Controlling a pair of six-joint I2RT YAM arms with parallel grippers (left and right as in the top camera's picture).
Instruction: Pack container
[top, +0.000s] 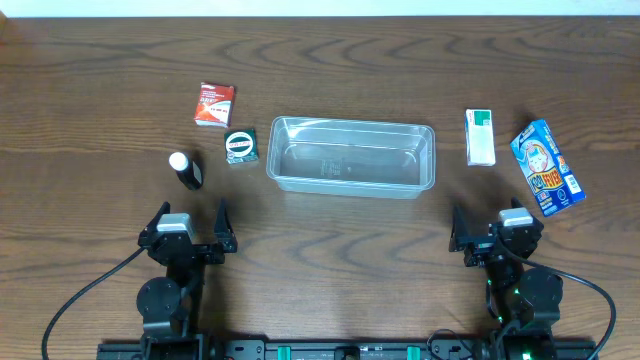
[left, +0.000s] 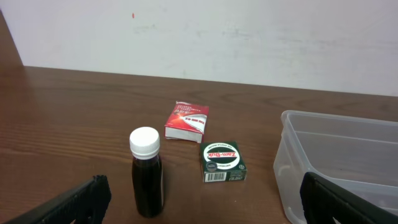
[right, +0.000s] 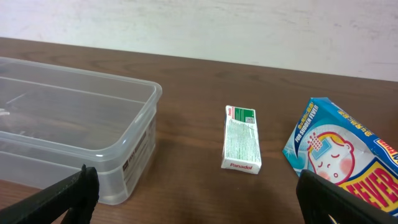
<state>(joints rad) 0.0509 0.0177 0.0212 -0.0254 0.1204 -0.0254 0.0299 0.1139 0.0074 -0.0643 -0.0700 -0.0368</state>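
Observation:
The clear plastic container (top: 350, 156) sits empty at the table's middle; it also shows in the left wrist view (left: 339, 165) and the right wrist view (right: 74, 134). Left of it lie a red box (top: 214, 104), a green box (top: 241, 146) and a dark bottle with a white cap (top: 185, 170). Right of it lie a white-green Panadol box (top: 480, 137) and a blue box (top: 546, 167). My left gripper (top: 190, 232) is open and empty near the front edge, in front of the bottle (left: 146, 172). My right gripper (top: 493, 235) is open and empty, in front of the Panadol box (right: 241, 138).
The table's front edge lies just behind both arms, with black cables trailing from each gripper. A white wall rises beyond the far table edge in both wrist views.

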